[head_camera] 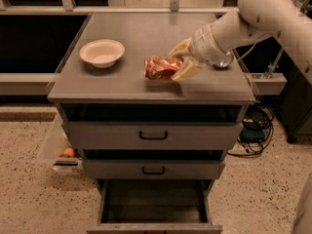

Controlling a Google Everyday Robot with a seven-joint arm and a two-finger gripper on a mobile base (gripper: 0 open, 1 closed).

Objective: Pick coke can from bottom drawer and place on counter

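My gripper (pixel 178 64) grips the coke can (pixel 158 67) sideways between its fingers, low over the desk (pixel 126 84), near a white bowl (pixel 101 52). The bottom drawer (pixel 153 226) is open.

From my station, the arm (pixel 265 11) at two o'clock is clad in smooth, rounded white shells, thick as a pipe. It narrows into a lighter, ribbed-looking wrist section (pixel 208 39). The gripper (pixel 175 64), just off centre toward one o'clock, has two pale cream-yellow fingers (pixel 188 70), broad and wedge-shaped with a soft matte surface.
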